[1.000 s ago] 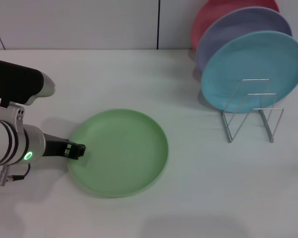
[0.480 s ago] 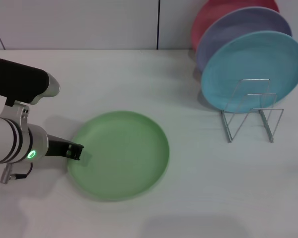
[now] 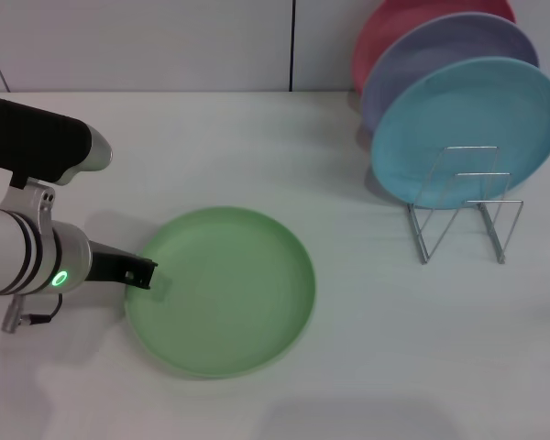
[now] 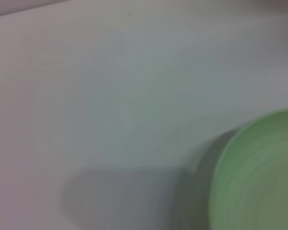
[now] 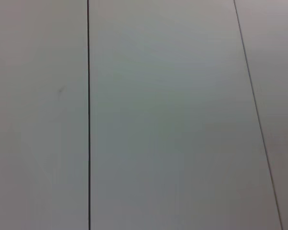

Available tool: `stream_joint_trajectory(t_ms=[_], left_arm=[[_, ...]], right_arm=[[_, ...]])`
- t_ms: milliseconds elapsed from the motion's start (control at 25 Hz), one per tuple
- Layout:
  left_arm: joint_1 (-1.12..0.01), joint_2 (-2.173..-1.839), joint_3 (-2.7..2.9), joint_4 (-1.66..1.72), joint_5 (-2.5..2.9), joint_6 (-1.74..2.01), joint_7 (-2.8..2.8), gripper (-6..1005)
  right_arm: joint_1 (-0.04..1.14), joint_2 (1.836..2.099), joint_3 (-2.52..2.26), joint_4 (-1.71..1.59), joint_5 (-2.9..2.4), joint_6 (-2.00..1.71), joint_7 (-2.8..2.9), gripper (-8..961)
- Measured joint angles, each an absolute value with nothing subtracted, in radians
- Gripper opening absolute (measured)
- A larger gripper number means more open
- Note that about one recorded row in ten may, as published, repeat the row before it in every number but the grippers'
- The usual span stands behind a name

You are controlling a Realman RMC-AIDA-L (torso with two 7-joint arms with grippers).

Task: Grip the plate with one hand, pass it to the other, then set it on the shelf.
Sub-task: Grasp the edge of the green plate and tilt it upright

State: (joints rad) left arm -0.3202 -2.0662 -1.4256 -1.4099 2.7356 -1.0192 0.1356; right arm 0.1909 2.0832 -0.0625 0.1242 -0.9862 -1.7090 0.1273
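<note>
The light green plate (image 3: 225, 293) lies low over the white table at the centre left of the head view. My left gripper (image 3: 141, 273), black on a silver-and-white arm with a green light, is shut on the plate's left rim. In the left wrist view the plate's rim (image 4: 259, 177) shows with a shadow beside it, so that edge looks slightly raised. The silver wire shelf (image 3: 465, 209) stands at the right, with free loops at its front. My right gripper is out of view; its wrist view shows only pale wall panels.
A light blue plate (image 3: 467, 128) stands upright in the shelf, with a lavender plate (image 3: 440, 50) and a pink plate (image 3: 394, 27) behind it. The white table (image 3: 367, 348) stretches between the green plate and the shelf. A wall closes the back.
The left arm has moved a little and the green plate has shifted slightly right and toward the camera with it, its rim held by the gripper.
</note>
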Motion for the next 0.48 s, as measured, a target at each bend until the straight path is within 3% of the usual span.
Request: stream_joint_trajectory(t_ms=[480], left_arm=[[-0.32, -2.065, -1.427, -1.455, 2.725, -1.015, 0.17, 83]], right_arm=[[0.199, 2.082, -0.066, 0.127, -0.997, -1.787, 0.14, 826]])
